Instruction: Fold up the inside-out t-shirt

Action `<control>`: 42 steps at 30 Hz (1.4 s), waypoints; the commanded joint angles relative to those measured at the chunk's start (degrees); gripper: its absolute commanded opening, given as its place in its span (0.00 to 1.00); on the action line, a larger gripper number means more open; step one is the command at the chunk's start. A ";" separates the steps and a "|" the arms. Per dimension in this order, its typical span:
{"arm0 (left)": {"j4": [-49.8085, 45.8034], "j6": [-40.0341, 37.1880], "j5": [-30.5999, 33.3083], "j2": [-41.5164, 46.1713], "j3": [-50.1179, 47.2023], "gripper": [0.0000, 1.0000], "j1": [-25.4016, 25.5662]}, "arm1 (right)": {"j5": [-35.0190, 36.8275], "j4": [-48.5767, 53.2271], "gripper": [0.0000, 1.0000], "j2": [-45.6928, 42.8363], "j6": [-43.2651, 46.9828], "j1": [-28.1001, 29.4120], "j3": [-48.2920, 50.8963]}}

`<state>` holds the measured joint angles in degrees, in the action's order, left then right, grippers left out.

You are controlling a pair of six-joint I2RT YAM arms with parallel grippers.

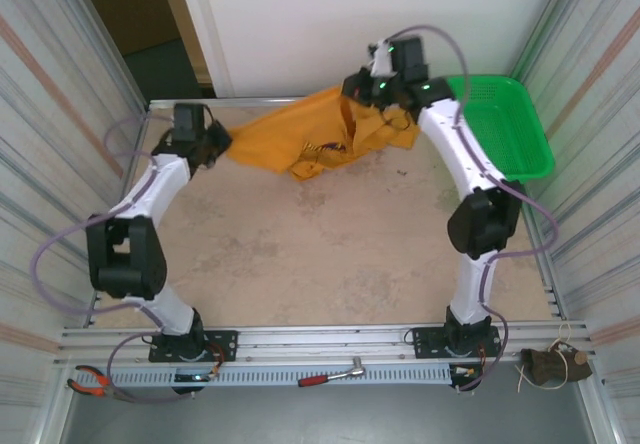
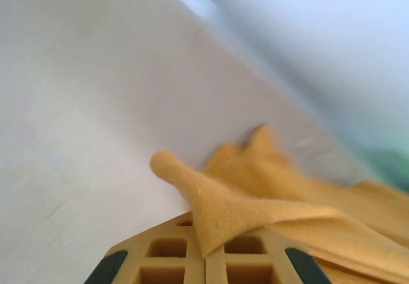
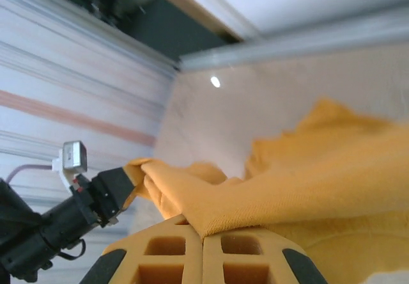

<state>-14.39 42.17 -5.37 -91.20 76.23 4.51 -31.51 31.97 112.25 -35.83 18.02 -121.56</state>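
While both ends are pinched, the top view entry reads: inside-out t-shirt (image 1: 300,136), stretched across the upper middle of the frame above the table (image 1: 320,254), left gripper (image 1: 214,142) closed on its left end, right gripper (image 1: 385,99) closed on its right end. Advice, as judgement: raise both ends level and draw them apart evenly, so the cloth spreads without slipping. Upper right: green basket (image 1: 510,134), perforated plastic. Left wrist view: jaws clamped on a soft orange-yellow knit fold, its rolled tip standing at centre; fingers (image 2: 160,258) moulded in a waffle grid. Right wrist view: jaws pinching a thicker fold at lower centre, cloth draping rightward; matte, lightly fuzzy cotton.
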 commanded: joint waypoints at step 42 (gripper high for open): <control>21.68 -7.00 0.35 -7.04 7.92 0.60 52.08 | -5.16 -12.21 0.69 -16.91 -1.73 -29.02 30.46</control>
<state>-0.08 33.80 -4.91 -101.60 85.78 57.74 -39.35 18.68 103.68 -42.70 -9.45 -94.87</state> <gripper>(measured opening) 0.564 0.692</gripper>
